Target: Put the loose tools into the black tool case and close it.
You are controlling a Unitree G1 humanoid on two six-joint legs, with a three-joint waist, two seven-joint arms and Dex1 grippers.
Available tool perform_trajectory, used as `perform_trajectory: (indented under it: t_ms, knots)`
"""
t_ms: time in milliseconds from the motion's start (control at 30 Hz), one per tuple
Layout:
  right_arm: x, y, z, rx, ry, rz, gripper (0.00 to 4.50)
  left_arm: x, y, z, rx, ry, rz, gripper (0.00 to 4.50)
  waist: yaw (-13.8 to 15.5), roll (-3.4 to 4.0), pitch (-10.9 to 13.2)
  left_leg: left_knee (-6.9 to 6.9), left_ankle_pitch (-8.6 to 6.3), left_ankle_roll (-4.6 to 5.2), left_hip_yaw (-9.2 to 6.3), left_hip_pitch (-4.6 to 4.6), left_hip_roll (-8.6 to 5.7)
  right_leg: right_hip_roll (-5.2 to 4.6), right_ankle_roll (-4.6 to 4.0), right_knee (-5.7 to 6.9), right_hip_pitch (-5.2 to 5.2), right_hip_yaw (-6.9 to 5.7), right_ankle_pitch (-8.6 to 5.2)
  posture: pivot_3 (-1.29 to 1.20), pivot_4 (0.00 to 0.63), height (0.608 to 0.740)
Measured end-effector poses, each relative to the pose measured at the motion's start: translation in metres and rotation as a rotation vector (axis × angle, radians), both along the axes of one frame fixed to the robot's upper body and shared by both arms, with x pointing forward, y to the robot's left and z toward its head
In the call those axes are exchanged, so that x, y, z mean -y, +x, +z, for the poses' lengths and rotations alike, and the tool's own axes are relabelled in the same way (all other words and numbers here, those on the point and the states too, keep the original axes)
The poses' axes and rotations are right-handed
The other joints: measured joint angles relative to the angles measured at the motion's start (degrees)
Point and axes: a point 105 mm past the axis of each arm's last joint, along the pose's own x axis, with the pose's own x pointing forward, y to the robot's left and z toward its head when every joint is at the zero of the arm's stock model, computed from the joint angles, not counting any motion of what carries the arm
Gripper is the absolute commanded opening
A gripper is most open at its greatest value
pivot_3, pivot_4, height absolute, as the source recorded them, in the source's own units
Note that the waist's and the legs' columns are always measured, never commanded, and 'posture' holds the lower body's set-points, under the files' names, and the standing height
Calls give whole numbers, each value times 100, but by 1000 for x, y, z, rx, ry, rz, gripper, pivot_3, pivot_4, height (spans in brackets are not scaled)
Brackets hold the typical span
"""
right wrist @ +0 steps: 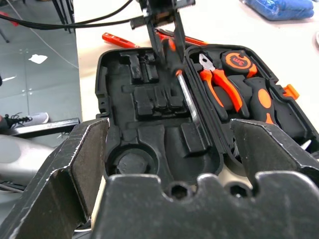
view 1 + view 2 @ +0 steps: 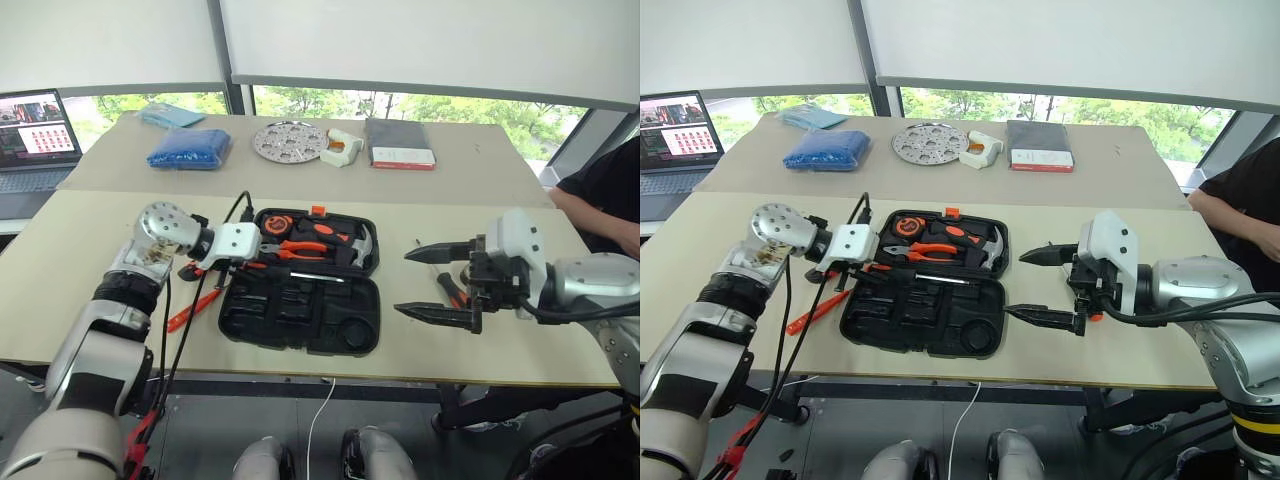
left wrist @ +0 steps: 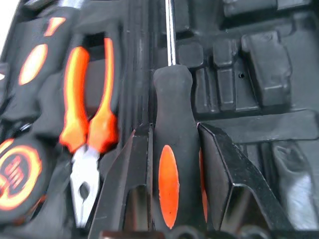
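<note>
Beige table (image 2: 60,300) by window; open black moulded tool case (image 2: 300,318) central; left gripper (image 3: 172,164) clamps orange-and-black-handled screwdriver (image 3: 172,149) over case; right gripper (image 2: 440,283) beside case, spread wide, empty.

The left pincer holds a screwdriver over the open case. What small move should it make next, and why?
Probably lower the orange-and-black-handled screwdriver into a shaped recess of the open black moulded plastic tool case and only then let go. The left pincer grips its handle on both sides, and the steel shaft lies along the case's middle ridge, not yet seated. The right pincer is open, to the case's right.
</note>
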Motion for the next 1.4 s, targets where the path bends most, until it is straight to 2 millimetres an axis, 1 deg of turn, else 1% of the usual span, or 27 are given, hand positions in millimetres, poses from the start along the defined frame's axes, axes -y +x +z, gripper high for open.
perform_trajectory:
  t_ms: [100, 367, 433, 467, 567, 700, 767, 800, 867, 900, 933, 967, 1000, 1033, 1100, 1200, 1400]
  knots:
    - [0, 1, 0, 4, 1, -10, 4500, 0, 2, -7, -11, 15, 8, 894, 3, -1, 0, 2, -2, 5, -3, -3, -1, 0, 0, -2, 0, -3, 0, 0, 150, 718]
    - [0, 0, -1, 2, 5, -16, 4500, -2, 8, -7, -10, 21, 34, 894, 22, -1, 0, 11, -12, 21, -7, -5, -3, -4, 10, -1, 1, -3, 5, 0, 150, 718]
    - [0, 0, -2, 1, 9, -15, 4500, 0, 8, -8, -18, 12, 35, 1897, 21, -1, 0, 15, -13, 24, -7, -8, -3, -4, 13, -1, 2, -4, 7, 0, 150, 718]
    - [-1, 0, -2, 1, 11, -14, 4500, 1, 7, -8, -33, 13, 32, 2144, 21, -1, 0, 16, -14, 25, -7, -8, -4, -3, 13, -1, 2, -4, 7, 0, 150, 718]
    - [-2, 0, -2, -1, 16, -9, 4500, 4, 6, -1, -57, -29, 27, 3171, 35, -1, 0, 21, -14, 27, -8, -11, -5, -2, 16, 0, 3, -6, 8, 0, 150, 718]
    - [-2, 0, -3, -3, 18, -5, 4500, 11, 7, 12, -84, -107, 51, 3171, 27, -1, 0, 33, -17, 33, -11, -16, -5, -2, 20, 0, 3, -5, 10, 0, 150, 718]
    - [-2, 0, -3, -3, 20, -4, 4500, 14, 8, 17, -94, -124, 61, 2613, 25, -1, 0, 37, -17, 34, -11, -17, -5, 0, 20, 0, 3, -4, 10, 0, 150, 718]
    - [-3, 0, -3, -3, 22, -3, 4500, 14, 8, 18, -94, -129, 62, 2457, 23, -1, 0, 37, -17, 34, -11, -17, -5, 1, 20, 0, 3, -4, 10, 0, 150, 718]
    - [-3, 0, -3, -2, 24, -3, 4500, 16, 8, 18, -100, -135, 63, 1708, 13, -1, 0, 37, -17, 34, -11, -16, -5, 1, 20, 0, 3, -3, 10, 0, 150, 718]
    - [-3, 1, -3, -1, 24, -4, 4500, 17, 8, 17, -101, -136, 60, 1419, 13, -1, 0, 37, -17, 33, -11, -16, -4, 2, 20, 0, 3, -3, 10, 0, 150, 718]
    - [-3, 1, -3, -1, 25, -5, 4500, 19, 8, 17, -101, -135, 57, 924, 14, -1, 0, 38, -17, 33, -11, -16, -4, 2, 20, 0, 3, -3, 10, 0, 150, 718]
    - [-3, 2, -4, -2, 26, -6, 4500, 20, 8, 16, -102, -135, 54, 614, 14, -1, 0, 38, -17, 33, -11, -16, -5, 2, 20, 0, 3, -3, 10, 0, 150, 718]
    - [-3, 2, -4, -5, 28, -6, 4500, 21, 8, 16, -104, -134, 51, 184, 14, -1, 0, 39, -17, 34, -11, -16, -5, 2, 20, 1, 3, -3, 10, 0, 150, 718]
    - [-4, 2, -5, -6, 30, -5, 4500, 22, 8, 15, -103, -129, 48, 47, 14, -1, 0, 40, -17, 34, -10, -16, -5, 2, 20, 1, 3, -3, 10, 0, 150, 718]
    - [-4, 2, -6, -10, 29, -4, 4500, 24, 7, 12, -97, -107, 30, 47, 17, -1, 0, 40, -17, 34, -11, -16, -5, 2, 20, 1, 3, -4, 10, 0, 150, 718]
    - [-4, 3, -6, -7, 26, -9, 4500, 25, 5, 1, -100, -66, 15, 47, 18, -1, 0, 42, -17, 34, -11, -16, -5, 2, 20, 1, 3, -4, 10, 0, 150, 718]
    - [-3, 5, -7, -3, 33, -29, 4500, 30, 8, -6, 4, 7, -19, 47, 26, 5, -3, 44, -24, 45, -13, 2, -4, -15, 26, 1, 25, -2, 14, 0, 150, 718]
